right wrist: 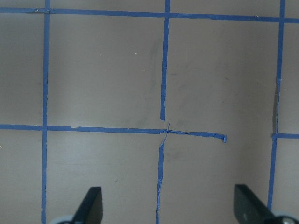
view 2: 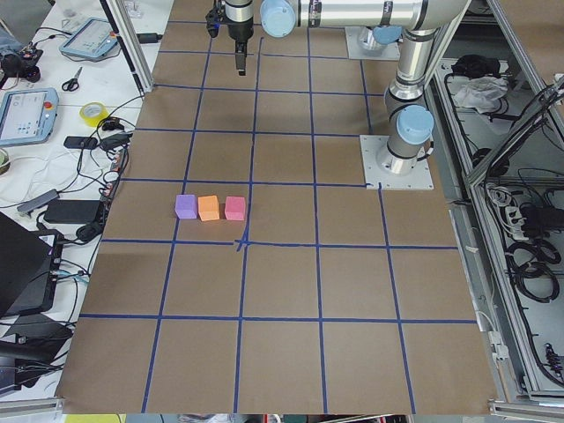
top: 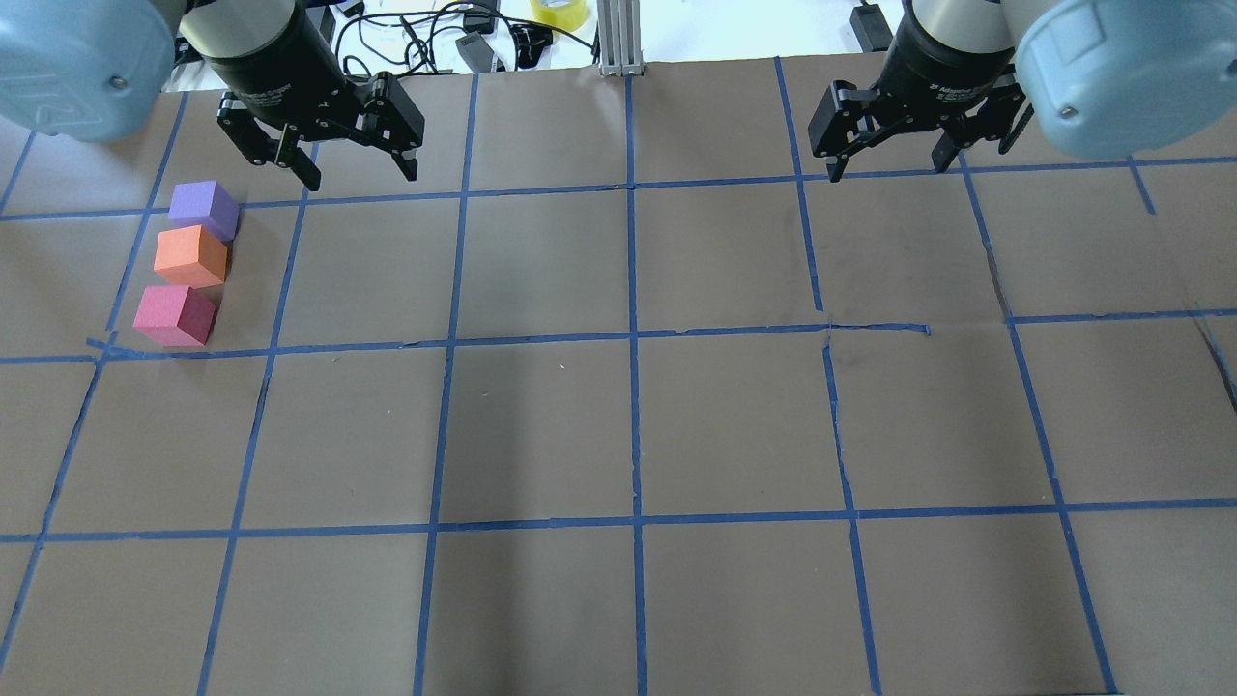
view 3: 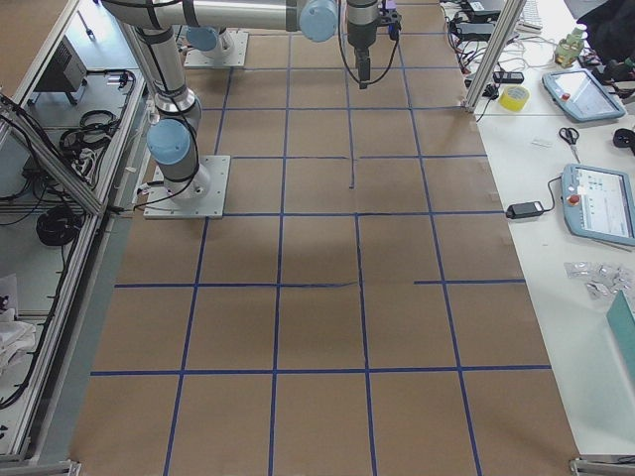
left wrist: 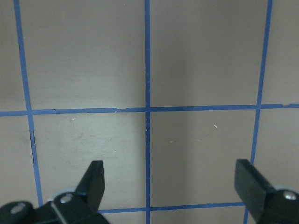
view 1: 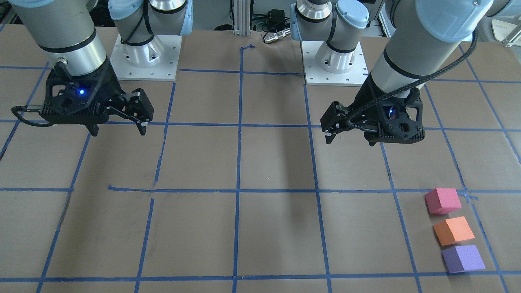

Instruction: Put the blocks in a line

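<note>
Three cubes stand close together in a short row on the brown table, at my far left: purple farthest from me, orange in the middle, pink-red nearest. In the front view they show at lower right: pink-red, orange, purple. My left gripper hangs open and empty above the table, to the right of the purple cube and apart from it. My right gripper hangs open and empty over the right side. Both wrist views show only bare table between the open fingers.
Blue tape lines mark a grid on the table. The two arm bases stand at the robot's edge. Cables and a yellow tape roll lie beyond the far edge. Side benches hold tablets.
</note>
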Controlling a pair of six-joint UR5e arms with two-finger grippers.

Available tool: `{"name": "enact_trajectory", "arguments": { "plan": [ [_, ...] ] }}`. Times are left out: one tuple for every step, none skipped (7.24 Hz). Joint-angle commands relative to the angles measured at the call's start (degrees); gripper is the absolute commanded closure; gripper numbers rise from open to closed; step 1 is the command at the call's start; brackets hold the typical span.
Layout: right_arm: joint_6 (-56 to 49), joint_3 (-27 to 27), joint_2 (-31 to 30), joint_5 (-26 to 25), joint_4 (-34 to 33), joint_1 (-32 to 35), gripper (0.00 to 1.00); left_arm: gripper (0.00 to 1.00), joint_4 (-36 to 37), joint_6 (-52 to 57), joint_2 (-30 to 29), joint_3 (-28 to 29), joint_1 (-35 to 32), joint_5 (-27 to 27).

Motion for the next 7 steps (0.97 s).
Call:
{"name": "enact_trajectory", "arguments": {
  "plan": [
    [0.0, 0.0, 0.1, 0.0, -0.1, 0.0, 0.0, 0.0, 0.0, -0.2, 0.1, 0.0, -0.2, 0.3],
    [0.0, 0.0, 0.1, 0.0, 0.0, 0.0, 0.0, 0.0, -0.2, -0.2, 0.2, -0.1, -0.2, 0.4],
    [0.0, 0.0, 0.0, 0.0, -0.1, 0.0, 0.0, 0.0, -0.2, -0.2, 0.3, -0.1, -0.2, 0.4],
    [0.0, 0.0, 0.0, 0.0, 0.0, -0.1, 0.0, 0.0, -0.2, -0.2, 0.3, -0.1, -0.2, 0.4],
    [0.0, 0.0, 0.0, 0.0, 0.0, 0.0, 0.0, 0.0, 0.1, -0.2, 0.4, -0.7, -0.2, 0.4],
    [0.0, 0.0, 0.0, 0.0, -0.1, 0.0, 0.0, 0.0, 0.5, -0.1, 0.8, -1.3, -0.3, 0.4],
    [0.0, 0.0, 0.1, 0.0, -0.1, -0.1, 0.0, 0.0, 0.3, 0.2, 0.9, -1.5, -0.3, 0.4]
  ]
}}
